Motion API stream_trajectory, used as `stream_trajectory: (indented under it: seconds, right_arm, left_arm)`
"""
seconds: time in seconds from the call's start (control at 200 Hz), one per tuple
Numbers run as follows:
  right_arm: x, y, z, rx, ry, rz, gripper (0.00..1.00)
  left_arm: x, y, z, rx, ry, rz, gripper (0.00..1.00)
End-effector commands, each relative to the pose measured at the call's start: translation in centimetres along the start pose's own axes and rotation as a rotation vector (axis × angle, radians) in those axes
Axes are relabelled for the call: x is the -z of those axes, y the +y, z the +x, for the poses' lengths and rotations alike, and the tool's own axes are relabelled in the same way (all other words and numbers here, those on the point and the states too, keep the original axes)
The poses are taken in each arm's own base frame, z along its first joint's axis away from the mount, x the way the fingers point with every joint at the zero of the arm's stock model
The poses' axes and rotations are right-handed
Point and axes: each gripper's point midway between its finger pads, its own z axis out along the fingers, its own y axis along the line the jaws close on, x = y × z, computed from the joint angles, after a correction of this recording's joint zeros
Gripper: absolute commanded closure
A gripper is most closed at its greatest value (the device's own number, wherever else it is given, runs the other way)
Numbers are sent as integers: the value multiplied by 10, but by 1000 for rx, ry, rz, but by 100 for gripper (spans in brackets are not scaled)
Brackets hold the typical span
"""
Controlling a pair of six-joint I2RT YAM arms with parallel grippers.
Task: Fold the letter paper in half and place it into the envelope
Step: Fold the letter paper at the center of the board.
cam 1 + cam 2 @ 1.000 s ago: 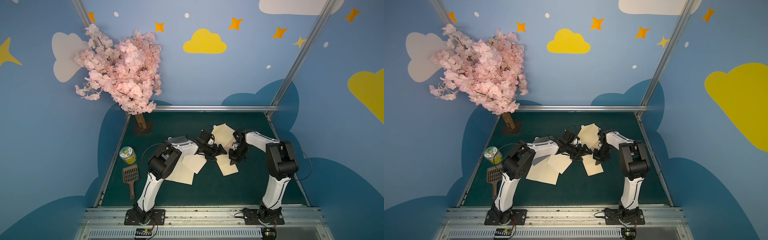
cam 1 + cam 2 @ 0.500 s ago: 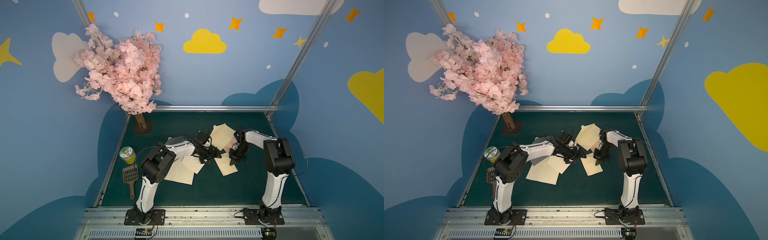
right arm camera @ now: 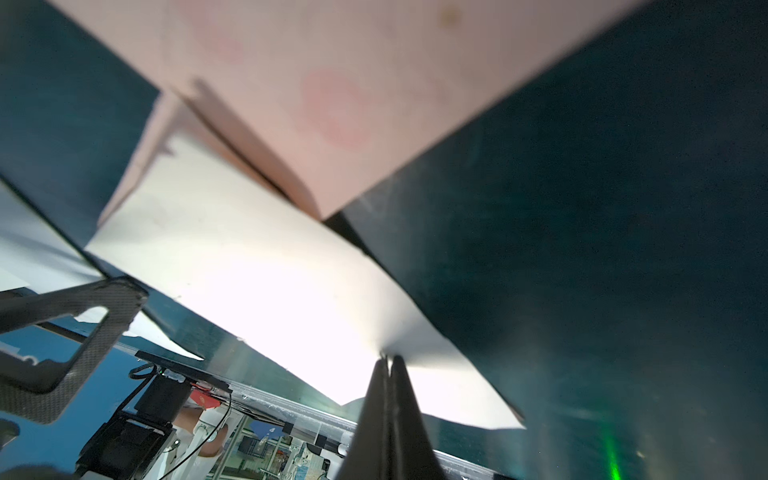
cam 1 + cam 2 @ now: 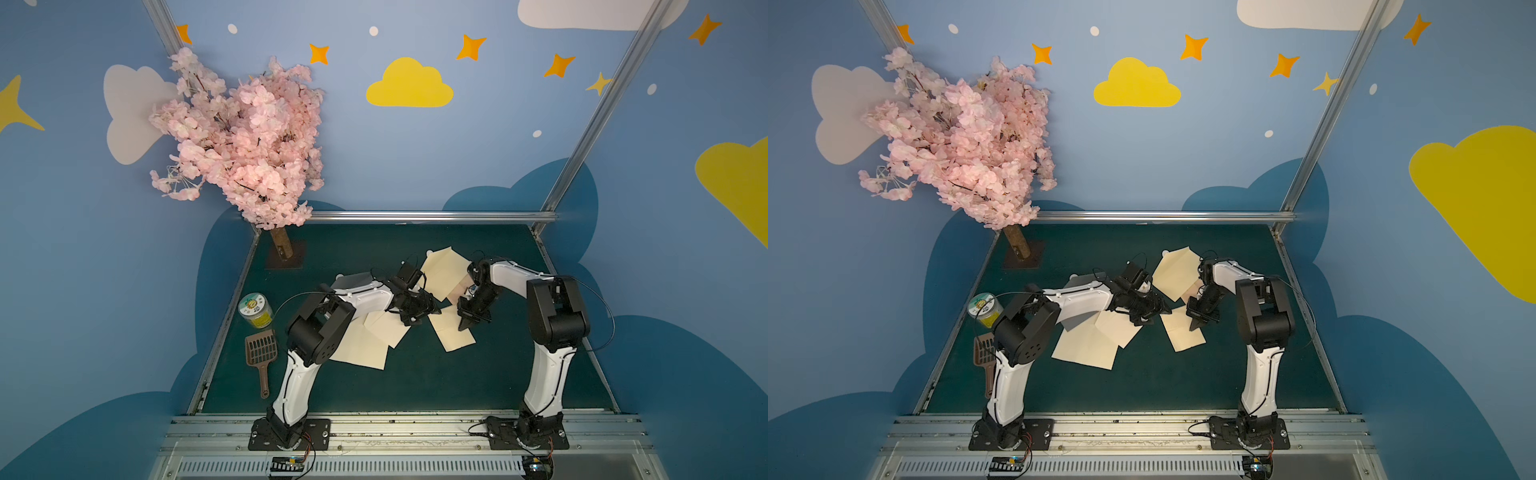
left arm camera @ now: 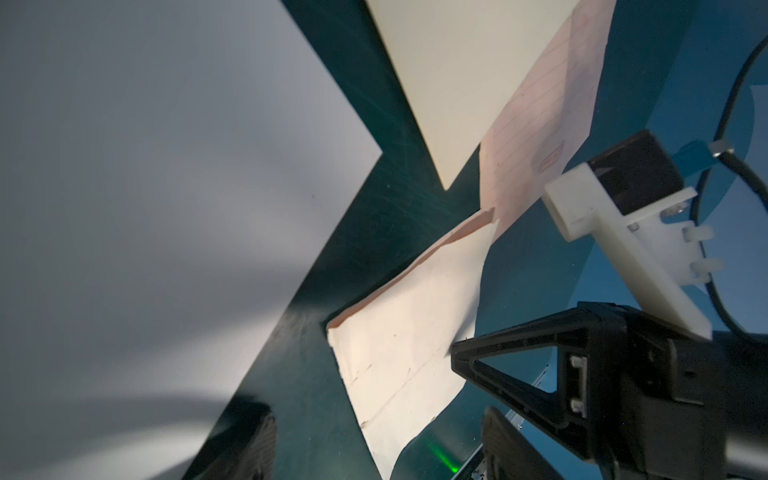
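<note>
In both top views the cream envelope (image 4: 455,340) (image 4: 1185,336) lies mid-table, its pink-lined flap (image 4: 459,291) (image 4: 1192,289) open toward the back. My right gripper (image 4: 467,324) (image 3: 388,361) is shut on the edge of the envelope's upper layer (image 3: 270,291), which it holds lifted. Just left of the envelope's mouth, my left gripper (image 4: 415,316) (image 5: 380,449) is open, with only the green table and a corner of the envelope (image 5: 407,365) between its fingers. The cream letter paper (image 4: 388,332) (image 4: 1119,328) looks folded and lies beside the left gripper on a larger cream sheet (image 4: 361,353).
Another cream sheet (image 4: 442,268) lies behind the flap. A yellow jar (image 4: 255,311) with a white and green lid and a brown slotted scoop (image 4: 262,353) sit near the table's left edge. The pink blossom tree (image 4: 245,137) stands on its trunk (image 4: 281,245) at the back left corner.
My left gripper has drifted a little to the left and its jaws have narrowed slightly. The right gripper has kept its hold on the envelope in the same place.
</note>
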Motion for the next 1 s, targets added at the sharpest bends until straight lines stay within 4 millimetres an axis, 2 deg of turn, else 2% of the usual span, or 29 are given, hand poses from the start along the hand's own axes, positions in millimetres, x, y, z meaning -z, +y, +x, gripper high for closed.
stream_trajectory:
  seconds: [0.0,0.255,0.516,0.596,0.816,0.996]
  right_arm:
    - [-8,4,-8,4,-6,-2,100]
    - [-6,7,-8,4,-7,-17,100]
    - [-4,10,-8,9,-11,-26,100]
    - [-4,10,-8,8,-11,-31,100]
    - [-5,11,-9,10,-12,-35,100]
    - [-6,11,-9,9,-8,-37,100]
  left_arm:
    - [-15,24,1,46,-4,-82,24]
    - [-34,25,1,77,21,-63,26]
    - [-40,20,-4,67,12,-30,30]
    - [-41,17,-4,65,5,-1,33]
    - [-42,8,-3,45,-2,83,50]
    - [-40,-8,-4,11,-7,178,51]
